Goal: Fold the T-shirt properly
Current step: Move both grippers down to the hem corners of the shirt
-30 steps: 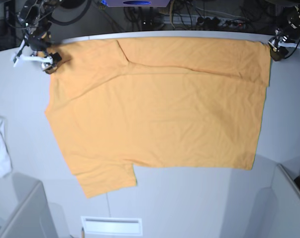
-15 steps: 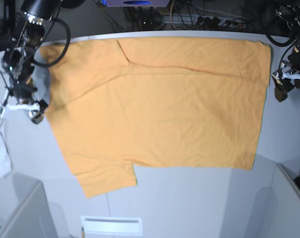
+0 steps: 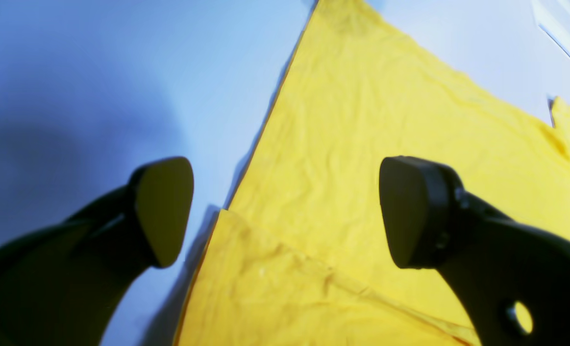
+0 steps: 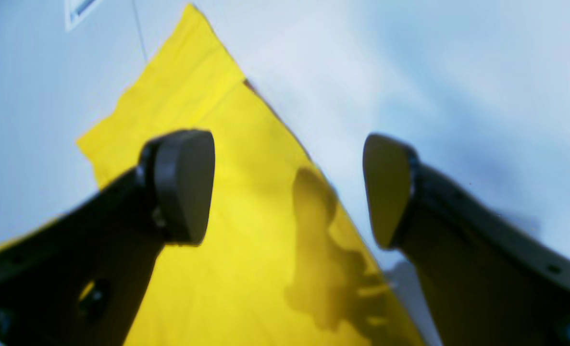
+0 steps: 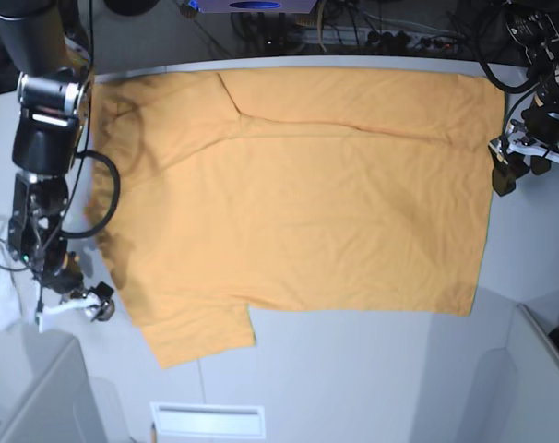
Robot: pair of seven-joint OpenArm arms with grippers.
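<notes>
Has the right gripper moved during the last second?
Yes. The right gripper went from the T-shirt's far corner, along its edge, toward the near sleeve.

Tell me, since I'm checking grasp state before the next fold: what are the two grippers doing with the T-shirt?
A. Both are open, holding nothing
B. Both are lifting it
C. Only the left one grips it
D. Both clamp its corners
A: both the left gripper and the right gripper show spread, empty jaws over the flat T-shirt.

T-shirt (image 5: 298,203) matt creased cloth; table (image 5: 353,369) smooth.
</notes>
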